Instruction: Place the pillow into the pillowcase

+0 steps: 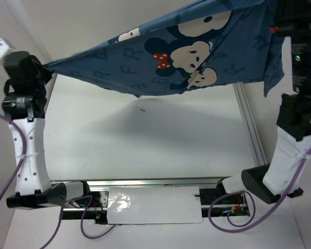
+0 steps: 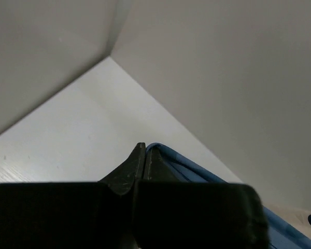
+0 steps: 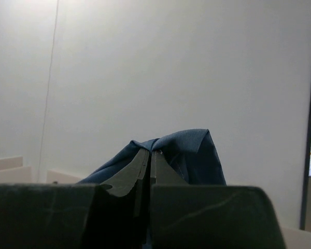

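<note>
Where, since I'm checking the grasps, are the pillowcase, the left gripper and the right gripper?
pillowcase (image 1: pixel 119 62): top external view, on the printed middle of the stretched cloth.
left gripper (image 2: pixel 143 155): left wrist view, between its closed fingertips at the cloth's corner.
right gripper (image 3: pixel 149 154): right wrist view, between its closed fingertips under bunched cloth.

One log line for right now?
left gripper: shut on pillowcase corner | right gripper: shut on pillowcase | pillowcase: held aloft, spread between arms | pillow: not in view

Top cam: high behind arm bases (image 1: pixel 36 196), looking down over counter (image 1: pixel 145 135). Wrist cams: tight behind left hand (image 2: pixel 141 150) and right hand (image 3: pixel 149 154), facing walls (image 2: pixel 223 78). All share pillowcase (image 1: pixel 186 46).
</note>
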### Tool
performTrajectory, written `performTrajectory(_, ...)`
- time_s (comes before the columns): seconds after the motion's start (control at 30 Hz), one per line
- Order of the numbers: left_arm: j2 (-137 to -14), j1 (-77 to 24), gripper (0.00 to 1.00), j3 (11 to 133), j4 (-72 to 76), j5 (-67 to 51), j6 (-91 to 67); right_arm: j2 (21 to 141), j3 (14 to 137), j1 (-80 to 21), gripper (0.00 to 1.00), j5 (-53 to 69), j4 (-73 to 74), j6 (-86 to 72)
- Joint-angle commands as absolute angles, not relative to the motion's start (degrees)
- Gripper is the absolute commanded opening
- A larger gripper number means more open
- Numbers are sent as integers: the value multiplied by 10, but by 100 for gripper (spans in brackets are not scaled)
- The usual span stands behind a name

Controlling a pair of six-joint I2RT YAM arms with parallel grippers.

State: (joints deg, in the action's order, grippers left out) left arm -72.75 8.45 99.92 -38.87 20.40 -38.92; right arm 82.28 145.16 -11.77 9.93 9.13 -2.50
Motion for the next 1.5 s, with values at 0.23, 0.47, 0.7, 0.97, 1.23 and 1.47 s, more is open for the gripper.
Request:
performTrajectory(0.23,-685,134,0,1205,-548,374,-306,703,1477,-87,0,-10,-98,11)
performTrajectory(0.47,-728,134,0,1205,-531,446,-275,689,1408,-173,0,-119,-52,116)
performTrajectory(0.7,-824,140,0,1073,-432,357,-257,579,886,-257,0,-406,-194,167)
performTrajectory(0.97,-987,109,0,1007,-275,308,-220,747,674,-99,0,-359,-81,-95)
performTrajectory(1.23,-1295,104,0,1243,-293,280,-238,1117,902,29,0,-230,1,-149)
performTrajectory(1.47,-1375,84,0,1277,-182,221,-243,1288,1075,49,0,-196,-10,-150)
